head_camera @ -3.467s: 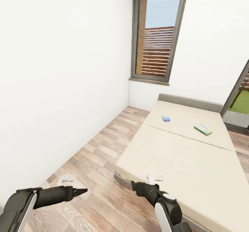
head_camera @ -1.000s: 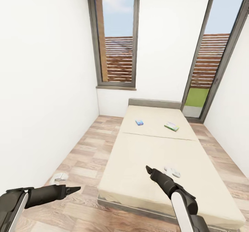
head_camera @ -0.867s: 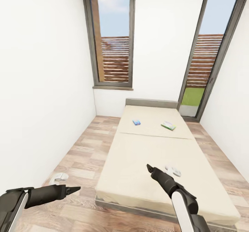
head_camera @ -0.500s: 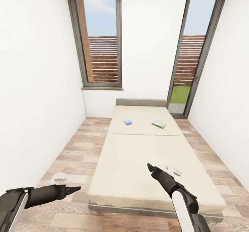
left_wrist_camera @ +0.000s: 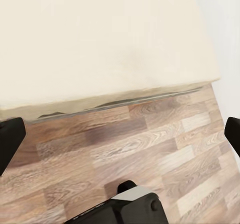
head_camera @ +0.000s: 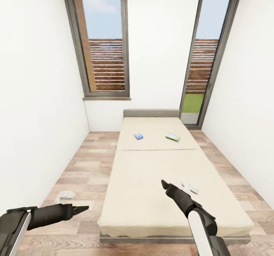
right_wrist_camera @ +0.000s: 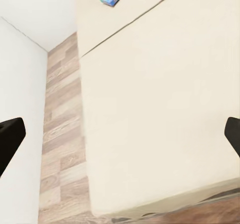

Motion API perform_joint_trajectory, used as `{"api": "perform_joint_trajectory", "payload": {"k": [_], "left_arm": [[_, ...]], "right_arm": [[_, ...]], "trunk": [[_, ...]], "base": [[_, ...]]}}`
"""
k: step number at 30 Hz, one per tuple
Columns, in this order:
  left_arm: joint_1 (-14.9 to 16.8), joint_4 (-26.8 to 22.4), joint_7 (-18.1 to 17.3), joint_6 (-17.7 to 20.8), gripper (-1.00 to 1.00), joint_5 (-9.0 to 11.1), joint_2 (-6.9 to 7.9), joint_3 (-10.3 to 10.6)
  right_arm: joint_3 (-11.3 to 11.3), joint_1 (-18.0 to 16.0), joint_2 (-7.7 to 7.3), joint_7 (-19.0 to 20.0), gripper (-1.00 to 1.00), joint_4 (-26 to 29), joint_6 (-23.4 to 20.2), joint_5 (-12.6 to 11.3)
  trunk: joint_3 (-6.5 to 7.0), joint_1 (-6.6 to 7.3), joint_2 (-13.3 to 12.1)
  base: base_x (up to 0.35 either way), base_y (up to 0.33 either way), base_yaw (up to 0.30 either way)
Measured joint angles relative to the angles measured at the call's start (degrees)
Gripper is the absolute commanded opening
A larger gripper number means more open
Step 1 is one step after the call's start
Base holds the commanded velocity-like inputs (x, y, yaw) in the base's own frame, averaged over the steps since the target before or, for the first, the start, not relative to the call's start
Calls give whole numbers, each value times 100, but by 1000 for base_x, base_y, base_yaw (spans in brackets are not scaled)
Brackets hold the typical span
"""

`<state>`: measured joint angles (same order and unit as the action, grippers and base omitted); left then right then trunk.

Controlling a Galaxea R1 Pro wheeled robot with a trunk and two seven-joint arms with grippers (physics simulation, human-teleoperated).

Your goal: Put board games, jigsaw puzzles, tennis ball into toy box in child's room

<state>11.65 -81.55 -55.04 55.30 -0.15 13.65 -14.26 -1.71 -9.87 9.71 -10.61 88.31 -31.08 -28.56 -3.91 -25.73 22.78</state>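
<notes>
Up at twelve o'clock, the small blue game and white-green game are lying apart on the bed's far section. Both grippers, left and right, are hanging spread wide, holding nothing, with plank floor running along nine o'clock.

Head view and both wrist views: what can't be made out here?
- Small blue board game and white-green board game on the bed: print too small to read, head view.
- Left gripper, right gripper: head view at the wrong angle to show the finger gap.
</notes>
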Motion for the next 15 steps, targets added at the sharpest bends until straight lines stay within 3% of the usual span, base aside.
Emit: {"api": "perform_joint_trajectory", "payload": {"k": [15], "left_arm": [[3, 0, 0, 0, 100, 0, -4, -1]], "right_arm": [[-29, -7, -1, 2, 100, -151, 86, -1]], "trunk": [[-114, -1, 0]], "base": [[110, 258, -138]]}}
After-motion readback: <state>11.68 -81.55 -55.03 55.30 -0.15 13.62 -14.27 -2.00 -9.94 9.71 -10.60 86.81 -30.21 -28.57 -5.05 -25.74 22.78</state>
